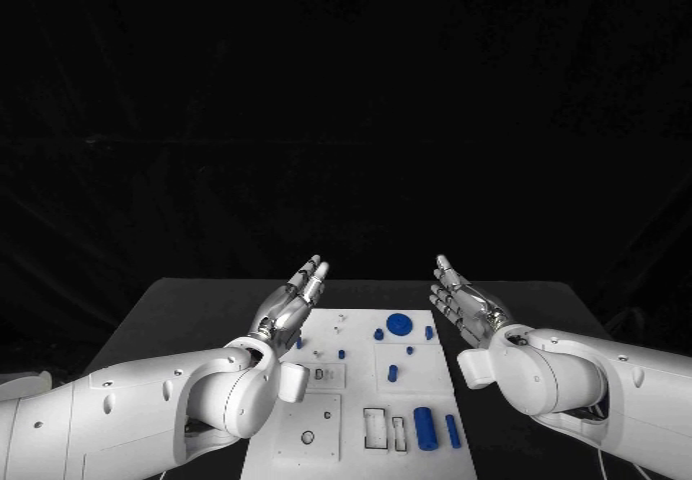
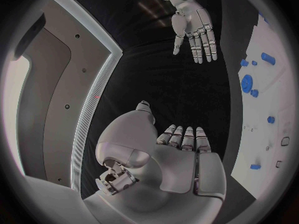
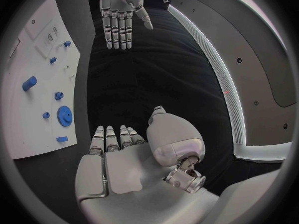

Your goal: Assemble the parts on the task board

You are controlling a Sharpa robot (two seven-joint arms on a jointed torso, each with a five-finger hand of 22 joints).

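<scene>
Above the black desk [image 1: 173, 310], my silver left hand [image 1: 293, 299] and right hand [image 1: 464, 301] hover with fingers outstretched, holding nothing, flanking the flat white task board [image 1: 332, 420] where small blue parts [image 1: 400, 324] lie.

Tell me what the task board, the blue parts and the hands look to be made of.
Task board: likely matte white plastic or painted plate, flat and even, with cut-out slots. Blue parts, such as the round gear: probably moulded or printed plastic, uniform saturated colour without glare. Left hand and right hand: silvery, metal-looking segments with a dull sheen; could be coated plastic.
</scene>
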